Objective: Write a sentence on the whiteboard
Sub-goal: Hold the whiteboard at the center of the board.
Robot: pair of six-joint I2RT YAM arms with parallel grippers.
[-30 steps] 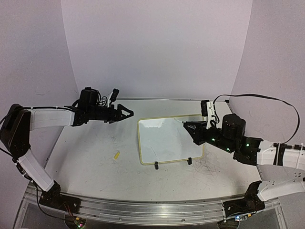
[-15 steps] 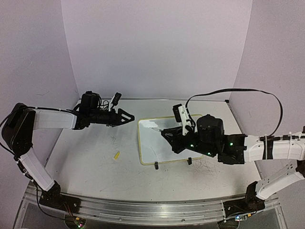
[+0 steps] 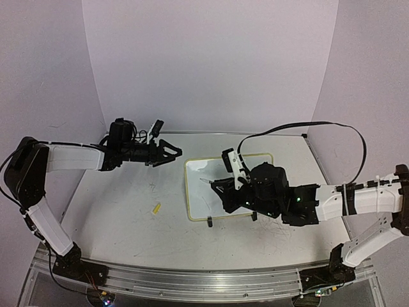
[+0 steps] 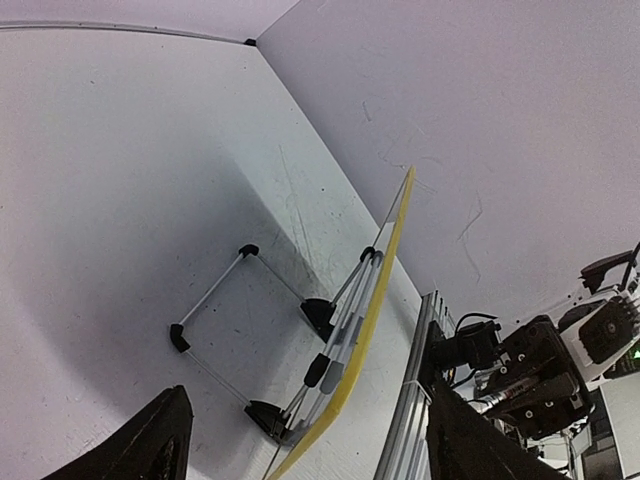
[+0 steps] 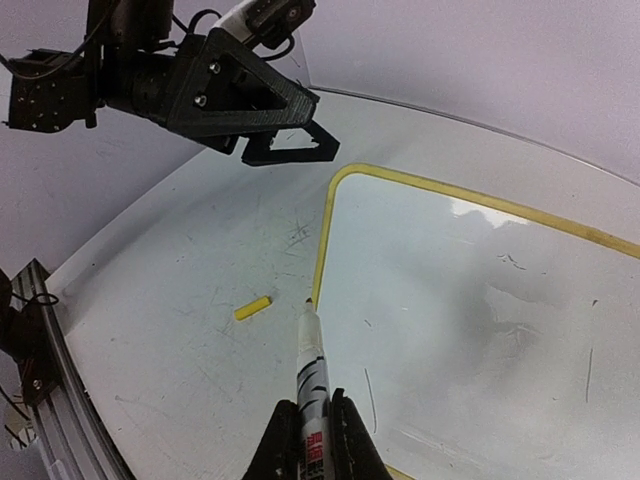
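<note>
Right arm: my right gripper (image 3: 220, 189) is pressed together on a pen (image 5: 311, 370). The two fingers (image 5: 349, 448) clamp the lower barrel from either side. The pen is white with dark print on it and sticks out forward past the fingertips.

Pen tip: in the wrist view it sits right at the yellow rim on the left side of the whiteboard (image 5: 480, 300). In the overhead view it is over the left part of the whiteboard face. I cannot tell whether the tip touches the surface or hangs just above it.

Whiteboard: stands propped at a slant on the table (image 3: 128, 224) between my two arms, with two small black feet at its near edge. My right arm reaches across it from the right and covers much of its right half. The face carries a few faint marks (image 5: 511, 262), too thin to read as words.

Left arm: my left gripper (image 3: 169, 153) is spread wide and holds nothing. It hangs above the table near the far left corner of the whiteboard, apart from it, jaws pointed towards the whiteboard. In the left wrist view both fingers (image 4: 150, 445) stand far apart at the bottom of the frame, and the whiteboard shows edge-on between them.

Loose item: a small yellow cap (image 3: 156, 208) lies on the table to the left of the whiteboard, clear of both grippers
</note>
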